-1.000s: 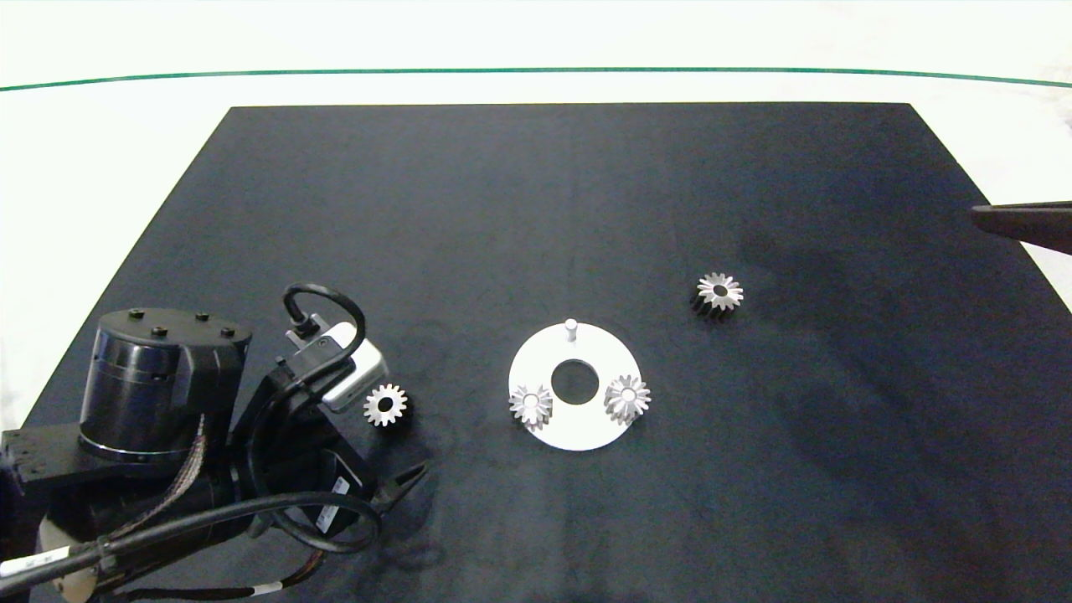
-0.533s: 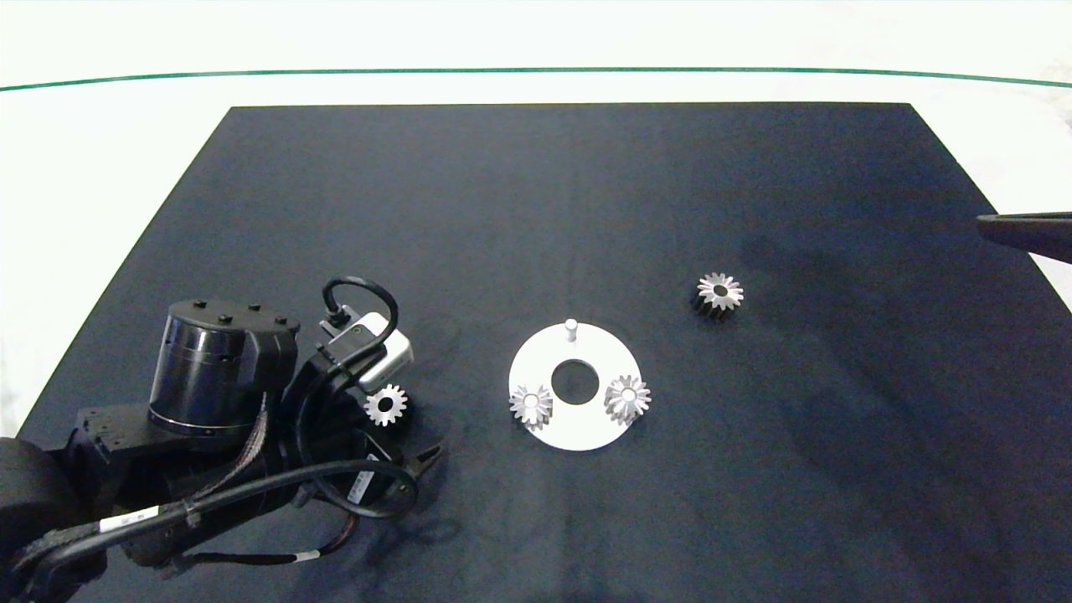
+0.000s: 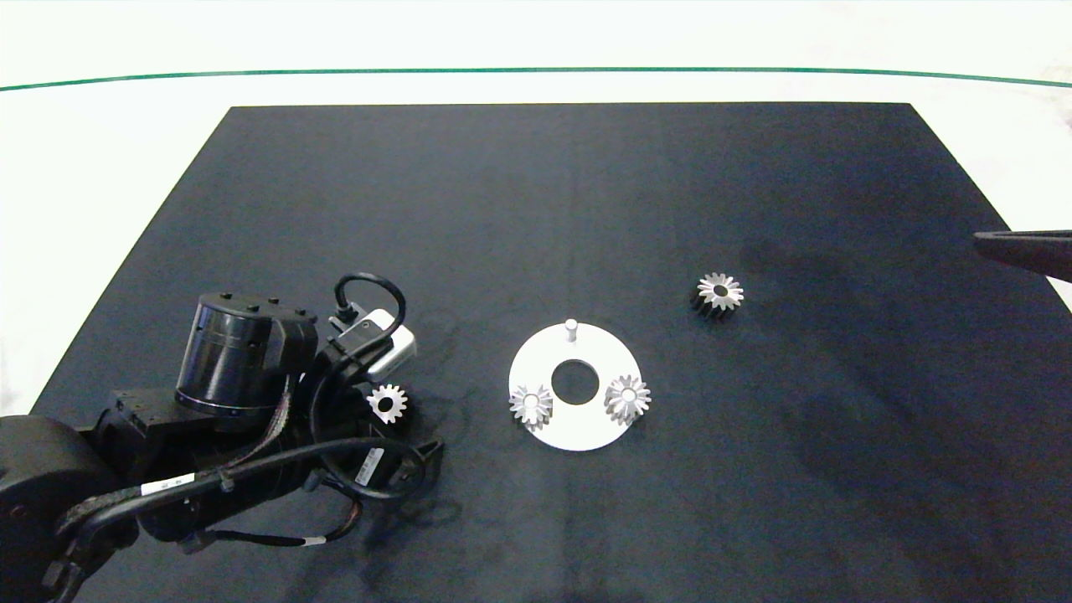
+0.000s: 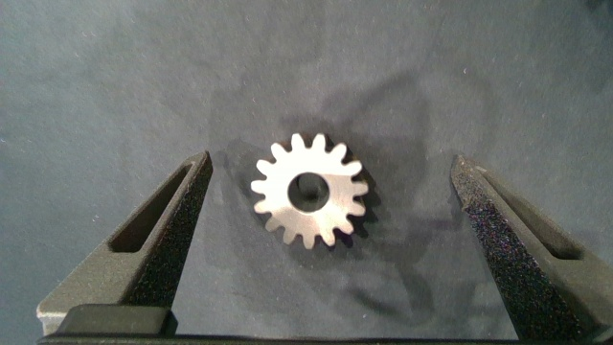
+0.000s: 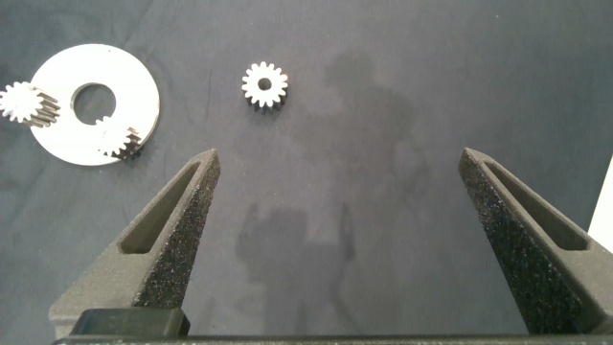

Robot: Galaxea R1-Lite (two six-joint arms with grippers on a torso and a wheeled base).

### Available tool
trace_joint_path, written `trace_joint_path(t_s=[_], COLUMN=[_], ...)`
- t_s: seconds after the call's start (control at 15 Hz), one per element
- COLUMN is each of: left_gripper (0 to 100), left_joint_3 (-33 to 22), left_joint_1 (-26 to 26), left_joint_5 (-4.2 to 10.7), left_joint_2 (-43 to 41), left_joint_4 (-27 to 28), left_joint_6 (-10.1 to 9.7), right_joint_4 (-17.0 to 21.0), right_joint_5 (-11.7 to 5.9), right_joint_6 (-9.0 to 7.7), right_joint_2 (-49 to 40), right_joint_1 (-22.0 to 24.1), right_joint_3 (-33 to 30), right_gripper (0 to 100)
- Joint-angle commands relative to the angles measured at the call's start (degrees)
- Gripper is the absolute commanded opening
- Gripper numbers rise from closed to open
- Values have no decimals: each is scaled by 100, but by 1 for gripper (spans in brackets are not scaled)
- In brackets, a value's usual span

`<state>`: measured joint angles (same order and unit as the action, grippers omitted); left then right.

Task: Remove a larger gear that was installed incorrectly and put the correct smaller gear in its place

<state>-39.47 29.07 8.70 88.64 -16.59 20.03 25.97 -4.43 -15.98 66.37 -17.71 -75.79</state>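
Left end effector (image 4: 321, 206): hovering over the near-left bench, fingers (image 4: 158, 240) spread wide, straddling the smaller gear without touching it.
Smaller gear (image 4: 309, 189): lying flat on the dark mat (image 3: 569, 209), left of the disc.
Larger gear (image 3: 718, 293): sitting on the mat, far right of the disc (image 3: 578, 427).
Right end effector (image 5: 335, 240): idling at the right edge, fingers spread, holding nothing.
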Motion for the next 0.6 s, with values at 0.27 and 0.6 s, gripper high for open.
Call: trace_joint_path(t_s=[0.27, 0.6], left_gripper=[92, 81], left_joint_3=[-157, -307], left_joint_1=[-69, -51], left_joint_5=[8, 8], left_joint_2=[-101, -66], left_joint_4=[306, 543], left_joint_6=[19, -104], right_joint_4=[14, 14], right_joint_5=[56, 56], right_joint_6=[-10, -10], right_joint_2=[-10, -18], right_joint_1=[75, 84], right_joint_3=[20, 20], right_gripper=[100, 100])
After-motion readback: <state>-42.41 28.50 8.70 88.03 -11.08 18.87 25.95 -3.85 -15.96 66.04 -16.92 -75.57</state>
